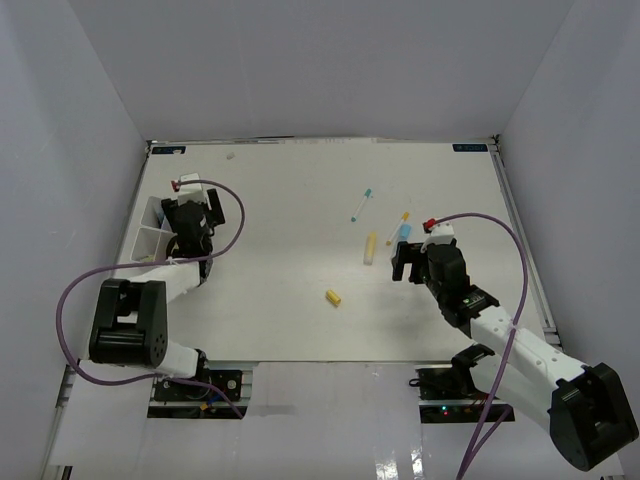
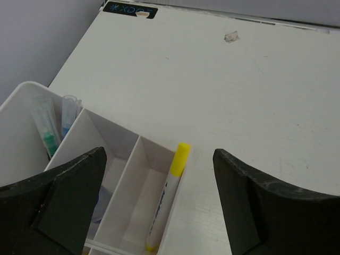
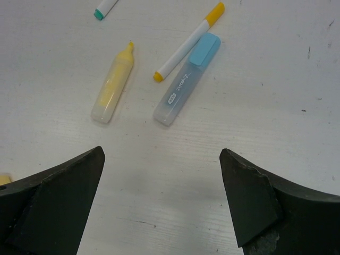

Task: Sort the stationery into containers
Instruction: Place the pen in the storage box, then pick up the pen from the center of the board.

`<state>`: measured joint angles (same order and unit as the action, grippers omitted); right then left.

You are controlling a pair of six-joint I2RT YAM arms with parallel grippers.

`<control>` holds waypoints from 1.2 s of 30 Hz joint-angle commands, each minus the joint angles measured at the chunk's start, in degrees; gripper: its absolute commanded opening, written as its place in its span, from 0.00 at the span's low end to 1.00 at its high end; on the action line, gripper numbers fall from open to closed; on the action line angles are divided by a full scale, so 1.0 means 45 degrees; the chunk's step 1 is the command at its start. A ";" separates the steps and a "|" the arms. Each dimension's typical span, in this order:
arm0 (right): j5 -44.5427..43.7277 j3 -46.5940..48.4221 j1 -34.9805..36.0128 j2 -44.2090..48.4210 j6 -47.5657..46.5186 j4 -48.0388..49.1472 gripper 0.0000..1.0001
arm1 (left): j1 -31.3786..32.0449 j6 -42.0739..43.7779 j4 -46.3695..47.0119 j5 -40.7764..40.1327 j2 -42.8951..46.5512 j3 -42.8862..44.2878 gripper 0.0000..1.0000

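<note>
Item: loose stationery, five pieces on the table point(image 1: 300, 180), centre-right of the overhead view. We list a blue-capped highlighter point(image 3: 187, 79), a yellow-capped pen point(image 3: 189, 41) touching its upper side, a yellow highlighter point(image 3: 112, 84) apart to their left, a teal-tipped pen point(image 3: 105, 8) at the top edge, and a yellow highlighter cap point(image 1: 333, 297) lower and alone. Container: the white divided tray point(image 1: 148, 238), far left of the overhead view. It holds a yellow-capped marker point(image 2: 169, 194) in its right-hand compartment and teal-capped pens point(image 2: 48, 127) in the left one. The left gripper point(image 2: 159, 156) hangs over it with fingers spread wide and nothing between them. The right gripper point(image 3: 162, 154) is likewise spread and empty. Relation noted: both highlighters lie just above the right fingers in the wrist view. Their long axes slant from lower left to upper right, steeper than the line between the fingertips. We judge the right arm much the nearer, and a short advance with a small wrist turn would set the fingers across either barrel.
</note>
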<state>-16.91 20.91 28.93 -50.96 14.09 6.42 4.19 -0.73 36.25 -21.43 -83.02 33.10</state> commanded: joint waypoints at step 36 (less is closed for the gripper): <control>-0.2238 1.5685 0.0700 -1.5235 0.2944 -0.4960 0.69 | 0.1121 -0.3274 -0.8915 0.5836 0.3391 0.4695 0.98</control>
<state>-22.61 87.42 32.14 -117.80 25.89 -14.26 9.13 -14.59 -3.49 2.94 -69.34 53.49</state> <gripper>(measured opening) 0.710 0.979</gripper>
